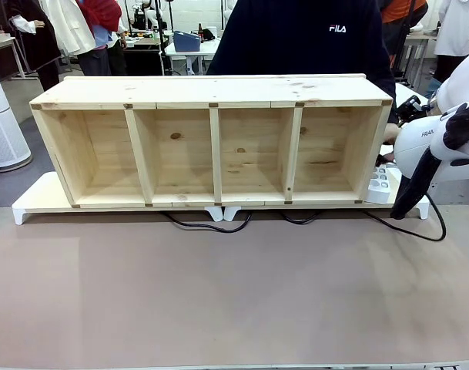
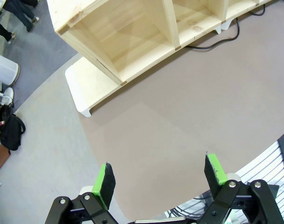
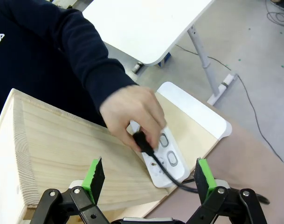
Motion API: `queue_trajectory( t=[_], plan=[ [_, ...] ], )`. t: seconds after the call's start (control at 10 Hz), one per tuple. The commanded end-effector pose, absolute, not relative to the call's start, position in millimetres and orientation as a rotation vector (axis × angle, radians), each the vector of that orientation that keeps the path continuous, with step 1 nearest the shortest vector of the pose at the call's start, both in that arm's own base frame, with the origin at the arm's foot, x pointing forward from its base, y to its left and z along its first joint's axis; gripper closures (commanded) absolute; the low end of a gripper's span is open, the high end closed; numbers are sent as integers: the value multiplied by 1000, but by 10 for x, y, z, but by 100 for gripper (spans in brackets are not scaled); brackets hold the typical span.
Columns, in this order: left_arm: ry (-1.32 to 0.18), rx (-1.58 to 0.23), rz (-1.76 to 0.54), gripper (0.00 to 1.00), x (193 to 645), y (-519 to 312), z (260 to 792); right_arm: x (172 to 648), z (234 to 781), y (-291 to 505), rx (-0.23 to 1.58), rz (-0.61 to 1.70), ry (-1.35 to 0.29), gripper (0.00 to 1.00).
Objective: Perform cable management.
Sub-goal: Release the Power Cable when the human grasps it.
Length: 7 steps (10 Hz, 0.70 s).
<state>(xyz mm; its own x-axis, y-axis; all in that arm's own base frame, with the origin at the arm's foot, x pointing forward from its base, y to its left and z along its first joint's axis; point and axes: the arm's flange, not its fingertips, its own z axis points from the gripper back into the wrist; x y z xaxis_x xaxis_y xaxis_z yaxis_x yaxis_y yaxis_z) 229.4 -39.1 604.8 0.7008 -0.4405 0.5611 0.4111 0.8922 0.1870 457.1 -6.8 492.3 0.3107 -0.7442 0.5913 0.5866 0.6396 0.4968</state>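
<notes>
The cable (image 1: 209,226) is a thin black cord. It runs along the table under the front edge of the white riser (image 1: 34,202) and loops out to the right (image 1: 430,231). Its black plug (image 3: 142,141) is pinched in the person's hand (image 3: 135,114), right at the white power strip (image 3: 169,161) beside the wooden shelf's end. My right gripper (image 3: 148,179) hovers open just above that hand and strip, holding nothing. My left gripper (image 2: 159,175) is open over the bare brown mat, well away from the cable (image 2: 216,44).
A long wooden shelf (image 1: 215,142) with several open compartments lies on the riser across the back of the table. The person stands behind it. My right arm (image 1: 438,142) hangs over the shelf's right end. The brown mat (image 1: 219,293) stretches in front.
</notes>
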Motion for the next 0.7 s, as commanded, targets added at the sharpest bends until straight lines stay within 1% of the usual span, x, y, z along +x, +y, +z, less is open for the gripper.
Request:
queue_trajectory(
  t=[0.0, 0.6],
  plan=[
    [-648, 43, -474, 0, 2309, -404, 6056, 4570, 4915, -71, 197, -887, -883, 0],
    [-648, 43, -474, 0, 2309, -404, 6056, 4570, 4915, -71, 197, -887, -883, 0]
  ],
)
